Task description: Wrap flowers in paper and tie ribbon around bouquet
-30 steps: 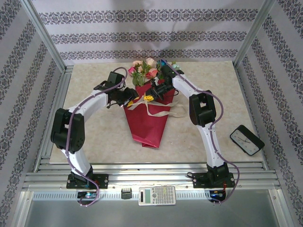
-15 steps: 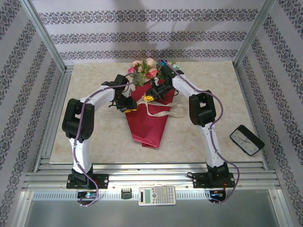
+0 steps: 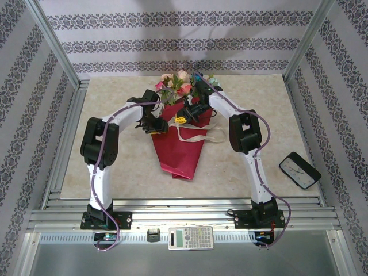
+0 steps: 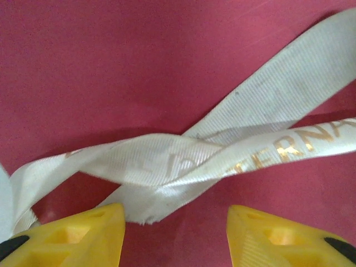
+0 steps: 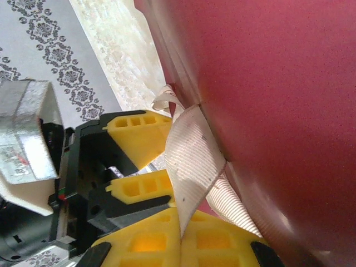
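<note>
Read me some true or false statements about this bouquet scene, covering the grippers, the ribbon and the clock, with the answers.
1. The right gripper is shut on the ribbon. True.
2. The left gripper is clamped on the ribbon. False: its jaws stand apart, with the ribbon lying just ahead of them on the red paper.
3. The flowers show at the far end of the bouquet. True.
4. The clock lies on the left side of the table. False: it lies near the right edge.
5. The ribbon carries gold lettering. True.
</note>
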You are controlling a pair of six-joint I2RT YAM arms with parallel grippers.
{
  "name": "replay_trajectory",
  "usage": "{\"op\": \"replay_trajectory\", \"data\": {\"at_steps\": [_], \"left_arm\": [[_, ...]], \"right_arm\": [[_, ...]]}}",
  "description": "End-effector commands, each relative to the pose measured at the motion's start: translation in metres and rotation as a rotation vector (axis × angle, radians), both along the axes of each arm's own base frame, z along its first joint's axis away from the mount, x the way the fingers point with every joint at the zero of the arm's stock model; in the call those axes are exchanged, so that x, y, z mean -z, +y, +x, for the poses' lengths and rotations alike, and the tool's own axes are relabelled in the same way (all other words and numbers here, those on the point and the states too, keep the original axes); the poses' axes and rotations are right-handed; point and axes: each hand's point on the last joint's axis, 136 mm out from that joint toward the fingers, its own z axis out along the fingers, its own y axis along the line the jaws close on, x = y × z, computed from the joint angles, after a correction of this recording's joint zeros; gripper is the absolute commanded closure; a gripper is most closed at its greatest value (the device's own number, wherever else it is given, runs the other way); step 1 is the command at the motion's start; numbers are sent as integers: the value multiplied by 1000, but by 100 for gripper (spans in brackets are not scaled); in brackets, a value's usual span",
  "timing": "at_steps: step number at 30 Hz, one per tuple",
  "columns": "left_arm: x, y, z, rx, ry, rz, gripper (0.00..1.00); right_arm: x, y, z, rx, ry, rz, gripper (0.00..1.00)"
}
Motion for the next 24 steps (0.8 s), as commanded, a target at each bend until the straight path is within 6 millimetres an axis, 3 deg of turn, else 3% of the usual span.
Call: {"op": "replay_trajectory", "data": {"at_steps": [1, 6, 12, 18, 24], "left_arm": [[8, 0, -2, 30, 19, 33, 49], [11, -5, 7, 34, 10, 36, 51], [16, -16, 4, 36, 29, 6, 82], [4, -12, -1, 12, 2, 18, 100], [-10, -8, -13, -23, -13, 0, 100]], "right_arm": [[1, 9, -1, -14, -4, 4, 100], [2, 10, -3, -19, -1, 4, 100], [1, 10, -4, -18, -4, 1, 100], [-1, 9, -4, -15, -14, -2, 100], [-6, 7, -3, -9, -30, -9, 100]]}}
